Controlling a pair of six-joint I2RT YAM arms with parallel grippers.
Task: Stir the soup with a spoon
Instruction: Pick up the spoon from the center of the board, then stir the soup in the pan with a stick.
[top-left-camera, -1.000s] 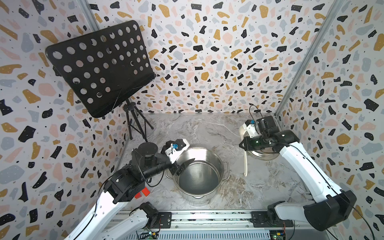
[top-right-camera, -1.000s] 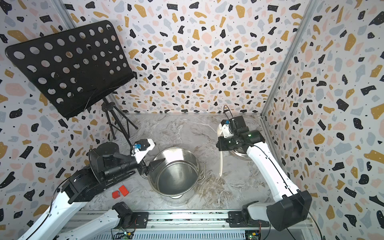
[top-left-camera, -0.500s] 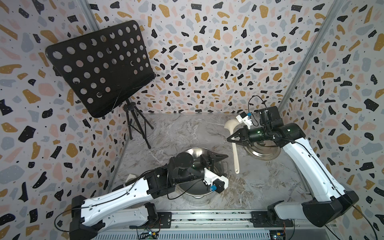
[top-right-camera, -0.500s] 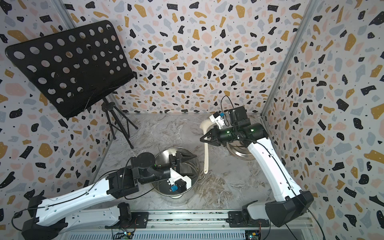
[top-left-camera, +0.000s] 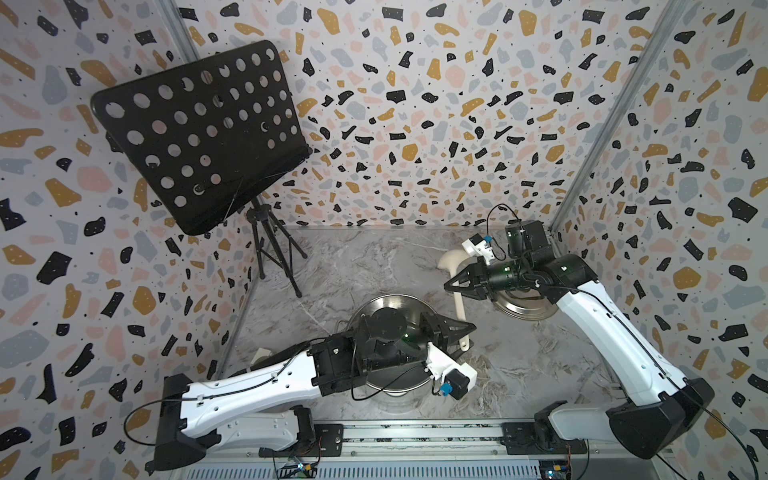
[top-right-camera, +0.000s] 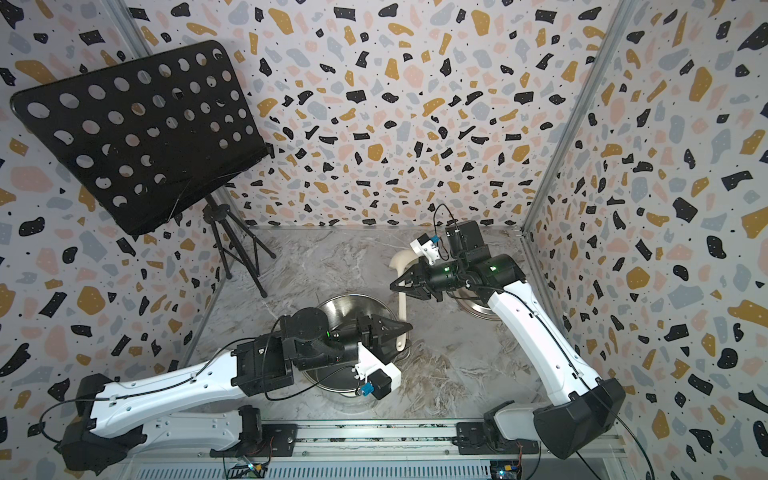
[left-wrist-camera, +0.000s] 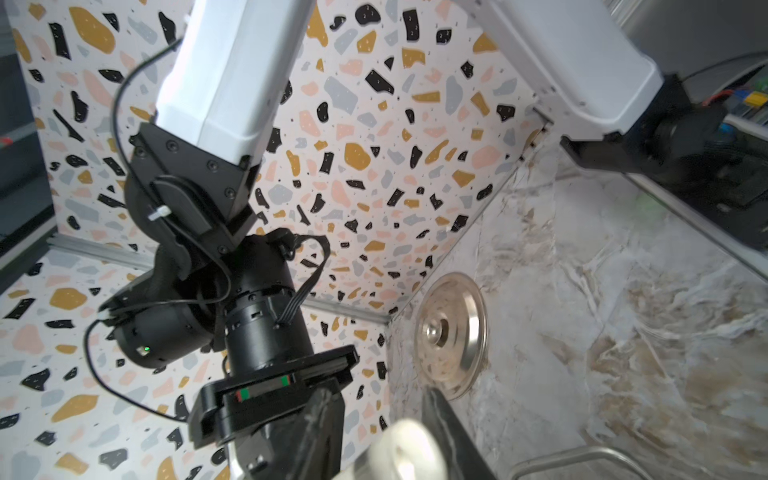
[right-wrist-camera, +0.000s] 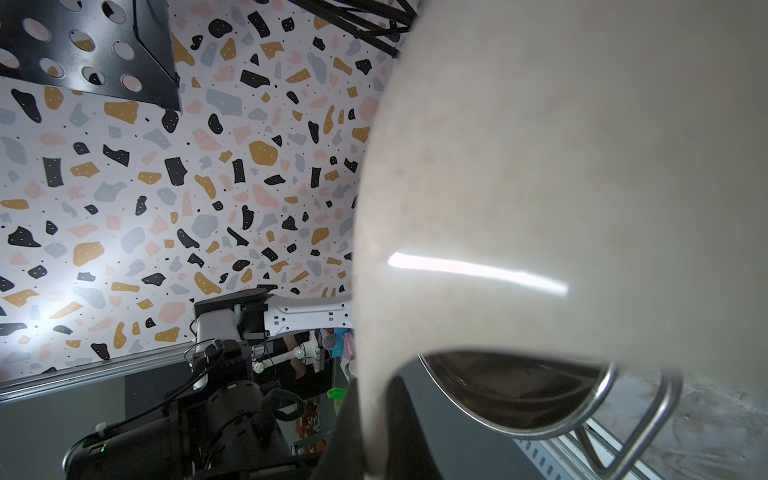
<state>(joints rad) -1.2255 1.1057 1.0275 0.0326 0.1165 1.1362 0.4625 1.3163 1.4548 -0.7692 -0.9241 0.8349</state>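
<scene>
Nearest, the left arm (top-left-camera: 249, 386) stretches across the pot (top-left-camera: 395, 301) and hides most of its bare steel inside. Its jaws sit just past the pot's rim on the right arm's side. One finger (left-wrist-camera: 449, 436) stands on each side of the ladle (top-left-camera: 459, 307) at the end of its handle; I cannot tell whether they pinch it. Farther from the pot, the right arm (top-left-camera: 602, 332) has its jaws pressed onto the handle below the bowl (right-wrist-camera: 561, 166). Beyond the pot, partly under that arm, the lid (left-wrist-camera: 451, 336) lies on the surface (top-left-camera: 540, 365), knob up. Farthest back, on the pot's left-arm side, stands a music stand (top-left-camera: 199, 133).
</scene>
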